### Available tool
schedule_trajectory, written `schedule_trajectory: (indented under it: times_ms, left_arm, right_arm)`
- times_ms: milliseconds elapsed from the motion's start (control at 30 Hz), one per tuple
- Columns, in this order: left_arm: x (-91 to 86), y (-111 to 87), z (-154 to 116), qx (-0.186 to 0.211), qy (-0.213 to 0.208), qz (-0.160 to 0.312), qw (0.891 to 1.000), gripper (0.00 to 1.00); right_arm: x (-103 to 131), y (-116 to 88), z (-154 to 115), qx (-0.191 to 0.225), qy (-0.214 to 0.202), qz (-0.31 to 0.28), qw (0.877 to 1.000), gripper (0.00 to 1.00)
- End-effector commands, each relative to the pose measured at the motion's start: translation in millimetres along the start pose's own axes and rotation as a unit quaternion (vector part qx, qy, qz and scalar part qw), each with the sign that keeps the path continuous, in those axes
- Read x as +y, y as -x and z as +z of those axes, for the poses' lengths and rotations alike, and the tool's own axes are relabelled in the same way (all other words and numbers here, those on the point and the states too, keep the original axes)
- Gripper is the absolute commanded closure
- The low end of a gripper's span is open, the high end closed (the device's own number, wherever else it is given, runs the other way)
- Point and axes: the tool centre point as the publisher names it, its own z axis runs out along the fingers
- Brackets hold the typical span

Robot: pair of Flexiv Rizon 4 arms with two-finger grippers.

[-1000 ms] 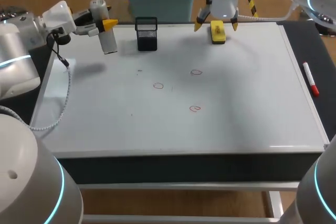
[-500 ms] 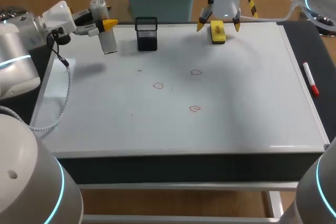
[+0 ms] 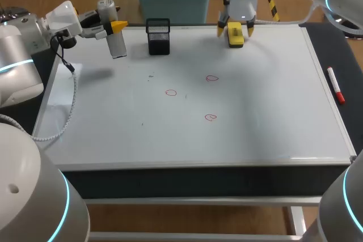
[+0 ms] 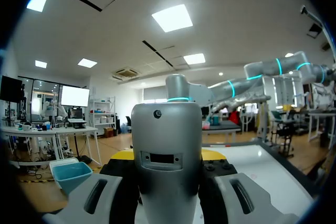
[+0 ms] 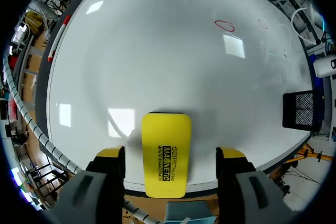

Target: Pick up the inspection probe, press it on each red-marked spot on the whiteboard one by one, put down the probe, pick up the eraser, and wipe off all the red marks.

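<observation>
Over at ten o'clock on the white rectangular whiteboard, the left hand is clamped on the grey-and-white cylindrical inspection probe. The probe hangs upright with its lower end well above the board, throwing a shadow beneath it. By my read it is parked out there so the middle stays free for the other arm, and it has not been put down yet.

Moving along the far edge to eleven o'clock, there's a black wire-mesh holder standing on the board. What's in it, if anything, I cannot tell from here.

Centre of the board now: three small red marks, one at, one at and one nearer at, all unwiped.

On to one o'clock, and here's the action! The right hand straddles the yellow rectangular block eraser, which lies flat at the far edge. The wrist view shows its fingers apart, a gap on either side, the eraser's long sides lined up with the pads, so this looks like the set-up for a squeeze across the narrow width.

Out at three o'clock, a red marker pen lies on the dark counter, just off the board.
</observation>
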Motion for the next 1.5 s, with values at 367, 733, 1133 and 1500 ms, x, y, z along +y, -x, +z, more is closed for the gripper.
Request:
schedule_trajectory:
  times_ms: [367,733,1133,1500]
  left_arm:
    - [-0.4,-0.2,1,-0.001,-0.001,0.001,1.0,1.0]
    - [-0.4,-0.2,1,-0.001,-0.001,0.001,1.0,1.0]
    - [-0.4,-0.2,1,-0.001,-0.001,0.001,1.0,1.0]
    - [-0.4,-0.2,1,-0.001,-0.001,0.001,1.0,1.0]
  right_arm:
    - [3,-9,-5,0.011,0.005,0.012,1.0,1.0]
    - [20,-20,-24,0.0,-0.017,0.03,0.999,1.0]
    - [56,-66,-34,0.015,-0.015,0.105,0.994,1.0]
    - [97,-102,-36,0.008,-0.024,0.166,0.986,1.0]
